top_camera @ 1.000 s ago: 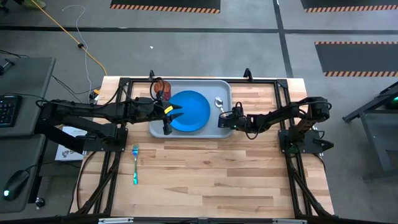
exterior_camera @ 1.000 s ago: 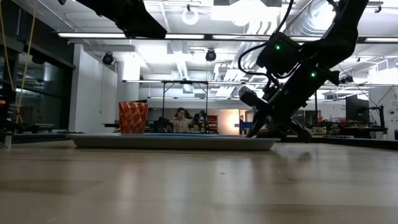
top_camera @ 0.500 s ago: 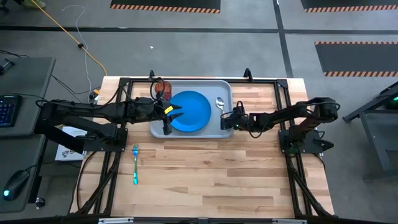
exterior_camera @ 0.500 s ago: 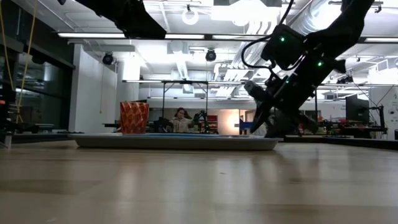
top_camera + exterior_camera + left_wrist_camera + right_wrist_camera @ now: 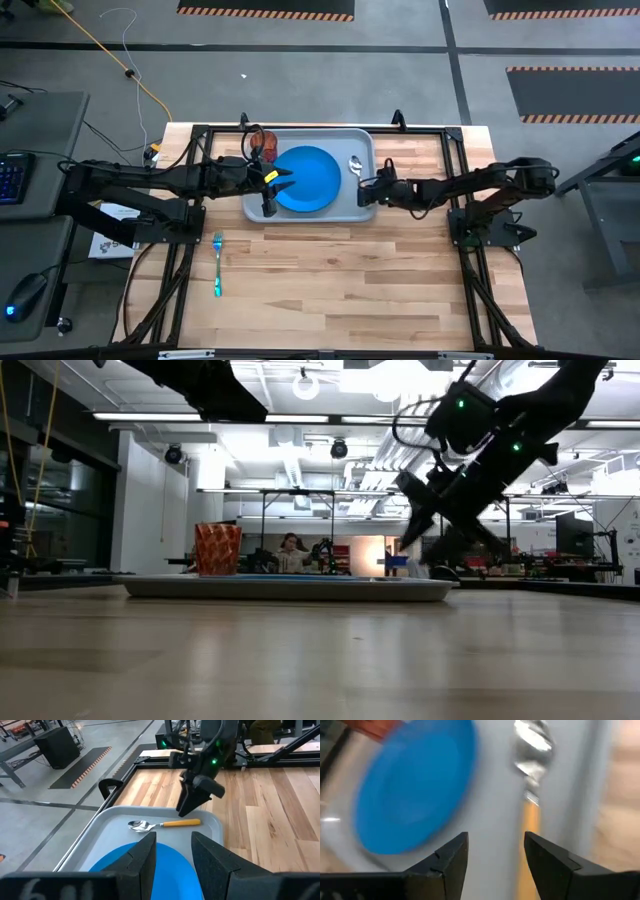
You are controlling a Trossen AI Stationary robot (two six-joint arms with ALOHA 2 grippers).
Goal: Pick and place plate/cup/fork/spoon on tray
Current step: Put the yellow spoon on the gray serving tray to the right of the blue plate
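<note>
The tray [image 5: 308, 204] sits in the upper middle of the high view, its far rim close to the table's back edge and its right rim just left of the right gripper [image 5: 364, 187]. That gripper hangs at the tray's right edge, raised above it in the low view [image 5: 415, 543], its fingers parted and holding nothing. The spoon [image 5: 355, 168] lies on the tray along the right rim, bowl toward the far edge, orange handle pointing toward the gripper; the right wrist view shows it [image 5: 532, 775] lying free ahead of the spread fingers. The plate [image 5: 308, 179] fills the tray's middle, and the cup [image 5: 266, 147] stands upright in the upper left corner of the tray. The left gripper [image 5: 273, 192] rests over the plate's left edge, fingers apart and empty. The fork [image 5: 218, 264] lies alone on the bare wood at lower left, well apart from the tray, with open tabletop [image 5: 340, 285] stretching to its right and below. The table is pale planks; grey floor with striped mats lies beyond
</note>
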